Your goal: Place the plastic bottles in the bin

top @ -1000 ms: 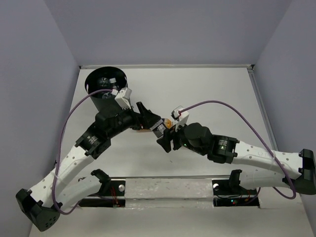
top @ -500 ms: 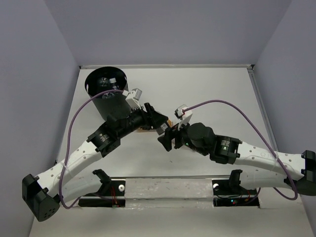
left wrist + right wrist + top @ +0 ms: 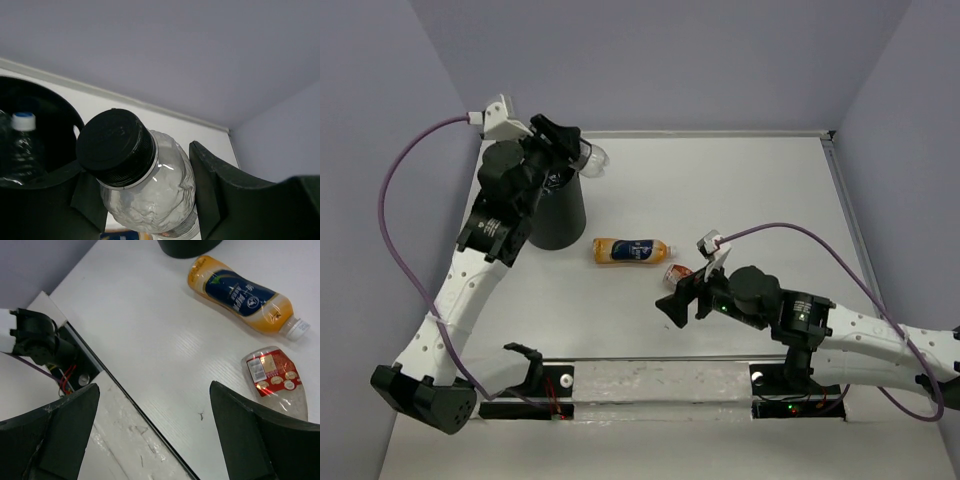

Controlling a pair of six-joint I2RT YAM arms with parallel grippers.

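left gripper [image 3: 563, 158], clamped on a black-capped bottle [image 3: 150, 195] beside the bin [image 3: 558, 215], should centre over it and release; right gripper [image 3: 155, 410] gapes empty.

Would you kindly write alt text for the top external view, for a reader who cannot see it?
The left gripper holds a clear bottle beside the top of the black bin at the far left of the table. An orange bottle lies on its side mid-table, with a red-labelled bottle next to the open right gripper.

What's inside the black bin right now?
One clear bottle with a pale cap shows inside the bin. The rest is hidden by the left gripper and the black-capped bottle it holds.
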